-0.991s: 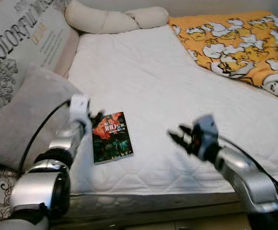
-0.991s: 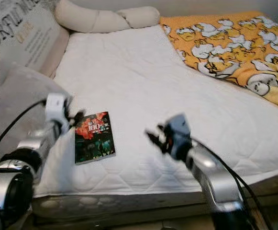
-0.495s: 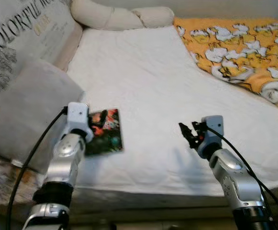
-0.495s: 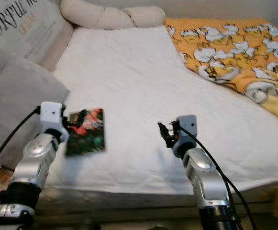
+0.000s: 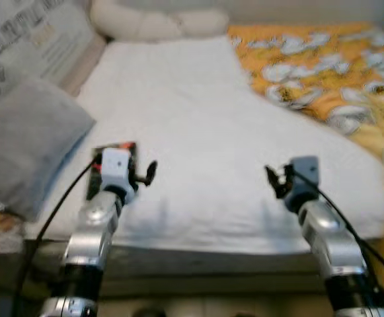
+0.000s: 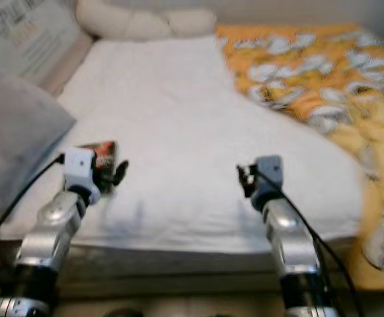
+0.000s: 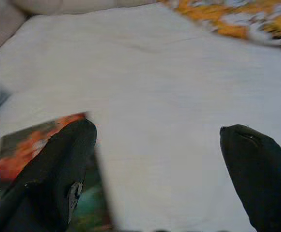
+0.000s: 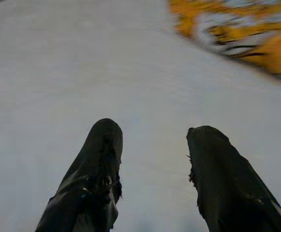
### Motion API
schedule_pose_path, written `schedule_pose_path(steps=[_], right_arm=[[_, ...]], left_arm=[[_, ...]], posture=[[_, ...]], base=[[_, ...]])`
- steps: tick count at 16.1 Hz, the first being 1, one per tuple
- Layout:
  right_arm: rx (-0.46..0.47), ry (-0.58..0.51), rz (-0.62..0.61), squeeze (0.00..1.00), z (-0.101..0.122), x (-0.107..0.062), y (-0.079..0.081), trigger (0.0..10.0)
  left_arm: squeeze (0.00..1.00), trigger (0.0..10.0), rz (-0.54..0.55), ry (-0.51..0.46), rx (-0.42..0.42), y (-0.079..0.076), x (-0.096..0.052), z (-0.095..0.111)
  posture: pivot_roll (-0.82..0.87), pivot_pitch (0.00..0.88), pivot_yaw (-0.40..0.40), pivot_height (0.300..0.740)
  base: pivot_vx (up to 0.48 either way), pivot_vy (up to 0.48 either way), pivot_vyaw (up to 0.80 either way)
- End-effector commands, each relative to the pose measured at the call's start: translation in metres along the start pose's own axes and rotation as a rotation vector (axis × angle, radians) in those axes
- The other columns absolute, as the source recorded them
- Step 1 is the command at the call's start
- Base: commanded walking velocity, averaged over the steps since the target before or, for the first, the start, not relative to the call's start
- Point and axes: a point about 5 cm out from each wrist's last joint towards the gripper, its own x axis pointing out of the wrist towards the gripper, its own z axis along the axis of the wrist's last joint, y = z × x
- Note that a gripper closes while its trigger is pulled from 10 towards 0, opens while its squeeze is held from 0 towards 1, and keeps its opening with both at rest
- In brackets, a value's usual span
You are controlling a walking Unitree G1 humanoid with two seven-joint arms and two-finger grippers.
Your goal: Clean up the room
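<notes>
A small book (image 5: pixel 110 149) with a dark red and green cover lies flat on the white bed (image 5: pixel 192 99), near its front left. My left gripper (image 5: pixel 143 176) hovers open well above the book's right edge, and the wrist hides most of the cover. In the left wrist view one black finger (image 7: pixel 58 164) overlaps the book (image 7: pixel 19 154) and the other finger (image 7: pixel 256 169) is over bare sheet. My right gripper (image 5: pixel 273 179) is open above bare sheet to the right, with nothing between its fingers (image 8: pixel 104 154).
A grey pillow (image 5: pixel 26 139) and a printed cushion (image 5: pixel 33 46) lie along the bed's left side. A cream bolster (image 5: pixel 152 23) sits at the head. An orange patterned blanket (image 5: pixel 310 59) covers the far right. The mattress front edge (image 5: pixel 198 261) is close below my arms.
The camera has shifted and the picture is blurred. My left wrist now covers most of the book, which earlier lay to the gripper's right. Both grippers stay open.
</notes>
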Motion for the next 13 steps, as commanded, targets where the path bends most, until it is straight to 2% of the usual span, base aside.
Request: schedule_pose_path(steps=[1,3,5,9,10,11,13], right_arm=[[0.009,-0.021,0.006,0.00,0.004,0.004,0.006,10.0],[0.017,-0.023,-0.016,0.00,0.002,0.006,0.006,10.0],[0.020,-0.040,0.008,0.00,0.007,0.009,0.010,10.0],[0.011,-0.064,0.026,0.00,0.013,0.012,0.010,10.0],[-0.004,-0.063,0.016,0.91,0.012,0.012,0.010,10.0],[-0.065,-0.072,-0.001,1.00,0.013,0.012,0.009,10.0],[-0.110,-0.106,0.033,1.00,0.018,0.014,0.012,10.0]], left_arm=[[1.00,10.0,0.029,0.013,0.038,0.008,-0.002,0.002],[1.00,10.0,0.048,0.022,0.041,0.012,-0.003,0.001],[1.00,10.0,0.078,0.019,0.003,0.018,-0.003,0.002],[1.00,10.0,0.083,0.022,0.019,0.013,-0.001,-0.001],[1.00,10.0,0.084,0.027,0.019,0.012,-0.002,-0.002],[1.00,10.0,0.086,0.025,0.020,0.012,-0.001,-0.002],[1.00,10.0,0.092,0.018,0.006,0.011,0.001,0.000]], posture=[[-0.03,0.000,0.067,0.740],[-0.03,0.000,0.073,0.740],[-0.07,0.000,0.107,0.740],[-0.07,0.000,0.107,0.740],[-0.07,0.000,0.106,0.740],[-0.06,0.000,0.106,0.740],[-0.08,0.000,0.119,0.740]], base=[[0.000,-0.435,0.00],[0.000,-0.431,0.00],[0.000,-0.437,0.00],[0.000,-0.439,0.00],[0.000,-0.439,0.00],[0.000,-0.442,0.00],[0.000,-0.439,0.00]])
